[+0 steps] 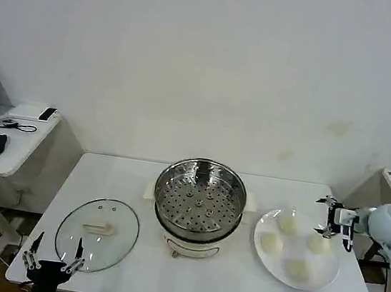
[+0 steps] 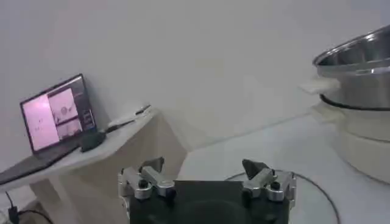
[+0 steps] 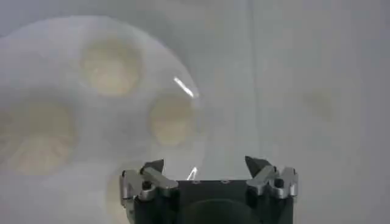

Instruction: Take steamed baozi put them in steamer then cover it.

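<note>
Head view shows me four buns (image 1: 288, 222) on the plate (image 1: 324, 278) at the table's right, the steamer (image 1: 200, 197) in the middle, the lid (image 1: 97, 232) flat at near left. My right gripper (image 1: 331, 218) hangs at the plate's far right edge, fingers spread, holding nothing. My left gripper (image 1: 53, 255) sits spread at the lid's near edge.

four baozi (image 1: 288, 223) plated, steamer (image 1: 200, 197) open, cover (image 1: 97, 233) left.
</note>
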